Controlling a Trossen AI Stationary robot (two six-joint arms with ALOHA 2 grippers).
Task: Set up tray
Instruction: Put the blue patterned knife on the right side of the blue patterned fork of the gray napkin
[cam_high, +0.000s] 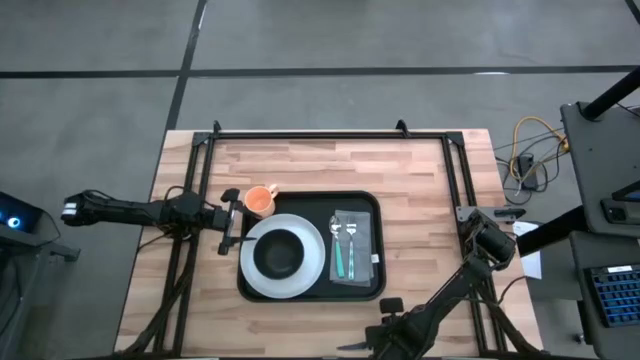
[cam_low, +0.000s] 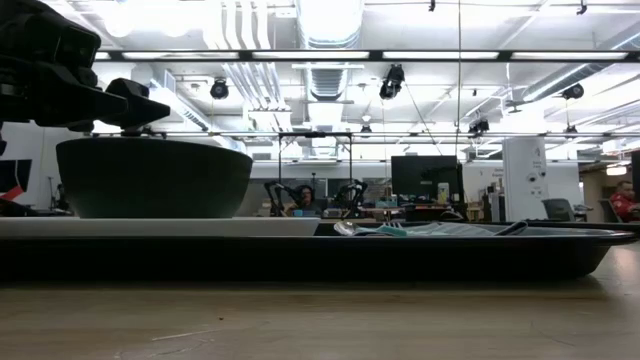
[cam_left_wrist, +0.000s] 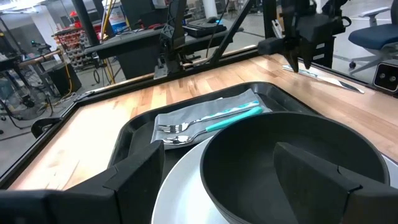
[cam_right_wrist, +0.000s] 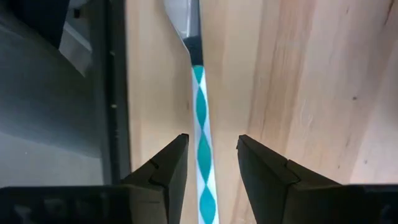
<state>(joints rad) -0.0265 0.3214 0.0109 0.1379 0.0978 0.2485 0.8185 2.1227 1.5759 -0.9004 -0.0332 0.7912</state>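
While laden, tray (cam_high: 311, 290) between both open tools.

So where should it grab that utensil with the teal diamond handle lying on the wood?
Probably by the patterned handle of the utensil, coming from straight above. It lies flat on the table, long and narrow, and the right gripper's open jaws already straddle its width.

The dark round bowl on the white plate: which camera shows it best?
The high view: the dark round bowl shows whole, on the white plate. The left wrist view crops it; the low view, its side; the right wrist view, nothing.
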